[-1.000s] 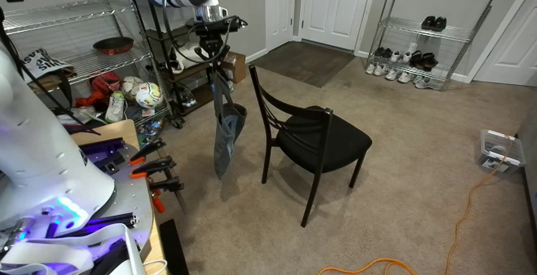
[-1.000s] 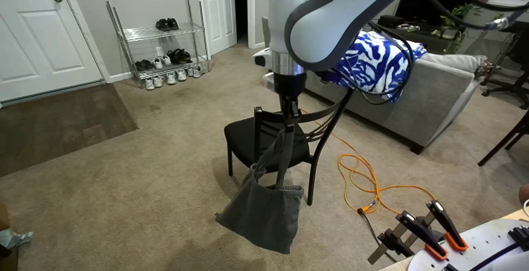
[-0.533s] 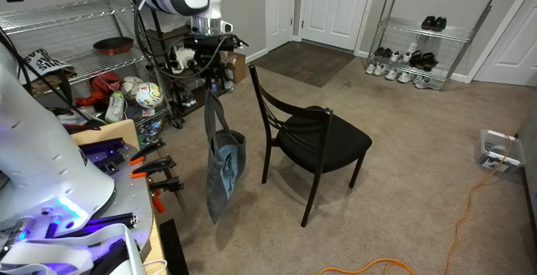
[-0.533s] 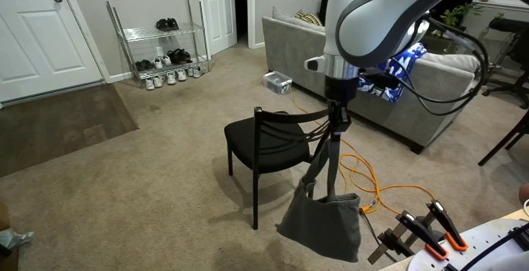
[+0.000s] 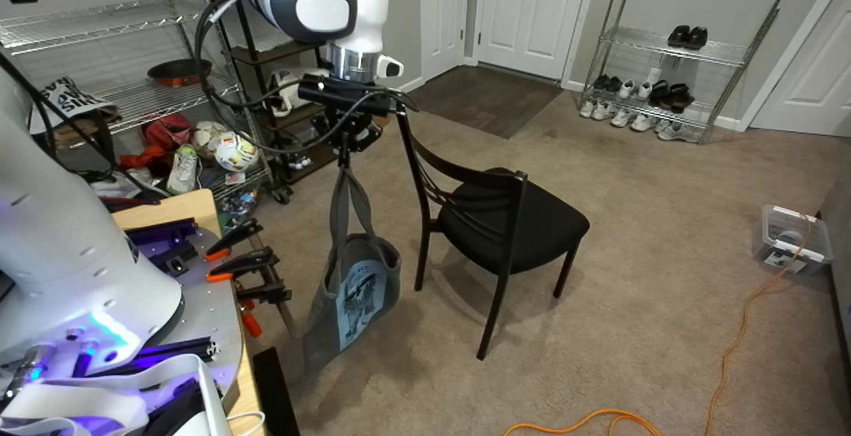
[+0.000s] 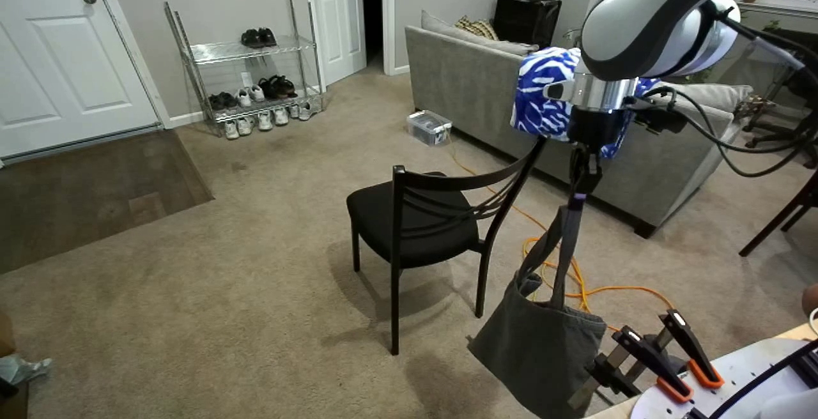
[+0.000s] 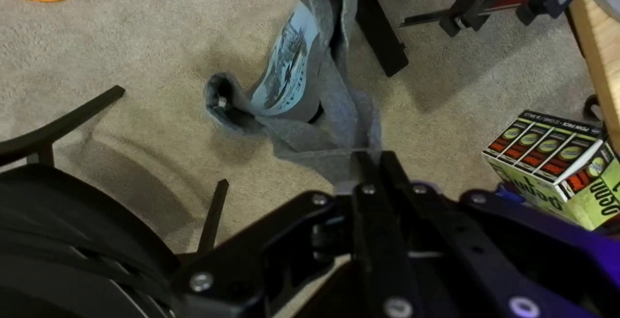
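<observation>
Firmly pinched, the gray tote bag (image 6: 543,349) hangs by its strap (image 6: 565,256) from the claw (image 7: 376,159) (its contents hidden).

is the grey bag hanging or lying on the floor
Hanging: in both exterior views the grey bag dangles by its straps from the tool, which is shut on them.

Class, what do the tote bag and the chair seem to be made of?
The tote bag: matte grey cloth, perhaps canvas, from its limp folds. The chair: black frame, probably painted metal, from its slim, faintly glossy bars; dull black seat, fabric or vinyl unclear.
</observation>
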Controlling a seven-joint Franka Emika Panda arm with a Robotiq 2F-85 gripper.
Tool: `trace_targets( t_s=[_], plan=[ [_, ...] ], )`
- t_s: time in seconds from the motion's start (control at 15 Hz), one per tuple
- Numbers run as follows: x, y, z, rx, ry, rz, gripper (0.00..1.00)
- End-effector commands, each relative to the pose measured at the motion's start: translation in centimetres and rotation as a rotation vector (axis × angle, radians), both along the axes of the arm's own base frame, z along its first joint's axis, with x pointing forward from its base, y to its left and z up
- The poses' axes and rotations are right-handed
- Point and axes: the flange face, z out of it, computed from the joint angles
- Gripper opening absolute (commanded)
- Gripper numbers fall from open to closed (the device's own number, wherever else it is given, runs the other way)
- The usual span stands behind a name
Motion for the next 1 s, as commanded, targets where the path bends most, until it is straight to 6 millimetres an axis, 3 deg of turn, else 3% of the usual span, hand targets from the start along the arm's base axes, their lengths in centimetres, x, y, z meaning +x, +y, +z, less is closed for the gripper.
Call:
trace_targets(
  t_s=[0.0, 0.47, 0.6, 0.93],
  plan=[
    [-0.4, -4.0, 0.3, 0.046, 0.015, -0.067, 0.02],
    [0.6, -11.1, 0.5, 0.086, -0.002, -0.206, 0.02],
    [1.6, -12.0, 0.8, 0.086, -0.016, -0.22, 0.02],
    [4.8, -11.6, 1.6, 0.097, -0.05, -0.222, 0.02]
  ],
)
